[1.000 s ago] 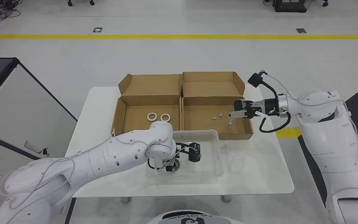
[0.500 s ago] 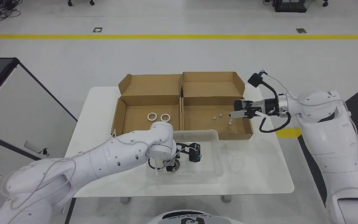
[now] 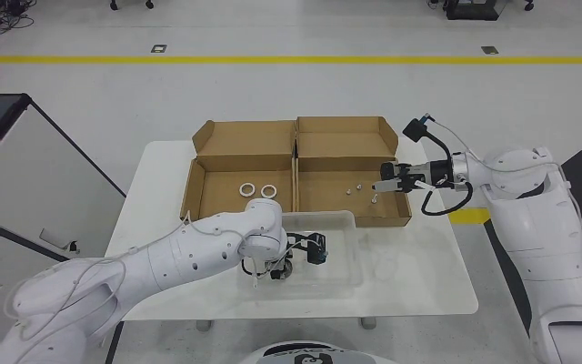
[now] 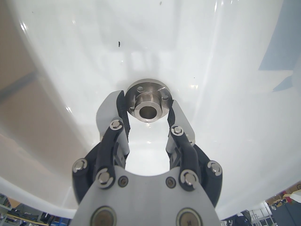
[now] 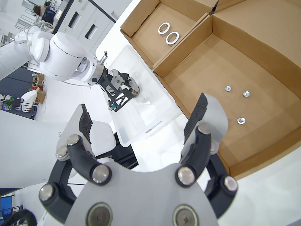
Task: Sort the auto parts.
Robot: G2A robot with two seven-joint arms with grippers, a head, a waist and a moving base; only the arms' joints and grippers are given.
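A metal flanged hub rests on the floor of the clear plastic tray. My left gripper points down into the tray, part open around the hub's flange, with a pad to each side. From above the hub shows just under the left wrist. My right gripper hangs open and empty above the right edge of the right cardboard box. That box holds three small bolts. Two white rings lie in the left box.
The two open cardboard boxes stand side by side at the back of the white table, flaps up behind them. The clear tray sits just in front of them. Bare tabletop lies to the left and right of the tray.
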